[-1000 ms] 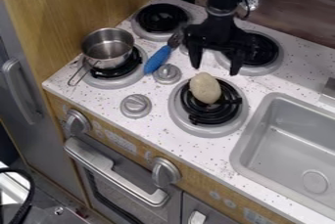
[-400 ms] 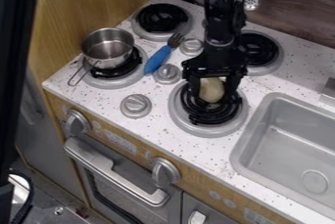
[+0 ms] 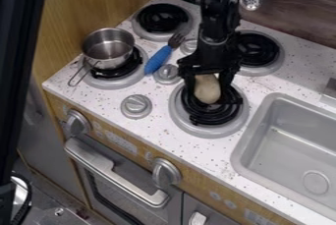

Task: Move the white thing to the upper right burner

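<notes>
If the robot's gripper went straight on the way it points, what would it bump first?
The gripper points down, around the white thing, so probably the burner's black coils below. I can't tell how close they are.

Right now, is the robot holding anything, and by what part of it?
I can't tell if it's held: the tool is around the upper part of the white thing, at the lower right burner.
</notes>
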You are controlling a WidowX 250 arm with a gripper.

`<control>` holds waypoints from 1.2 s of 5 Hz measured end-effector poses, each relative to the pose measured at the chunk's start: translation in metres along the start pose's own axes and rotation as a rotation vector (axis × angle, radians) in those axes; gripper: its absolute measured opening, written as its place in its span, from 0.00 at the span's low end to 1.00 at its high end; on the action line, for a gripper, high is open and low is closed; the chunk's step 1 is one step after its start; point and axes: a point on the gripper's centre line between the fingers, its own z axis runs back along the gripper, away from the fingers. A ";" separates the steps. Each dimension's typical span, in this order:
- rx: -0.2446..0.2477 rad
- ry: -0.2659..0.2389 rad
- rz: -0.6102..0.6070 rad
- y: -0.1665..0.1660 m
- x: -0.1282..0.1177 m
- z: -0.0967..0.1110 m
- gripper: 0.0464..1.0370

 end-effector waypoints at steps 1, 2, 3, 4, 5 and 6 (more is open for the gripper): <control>-0.016 0.011 -0.028 -0.002 -0.001 -0.001 0.85; -0.011 0.038 -0.187 -0.002 -0.005 0.001 0.85; -0.081 -0.036 -0.406 -0.013 -0.005 0.018 0.85; -0.226 -0.139 -0.631 -0.039 -0.002 0.030 0.85; -0.286 -0.207 -0.722 -0.071 0.009 0.032 0.85; -0.284 -0.234 -0.728 -0.086 0.019 0.020 0.85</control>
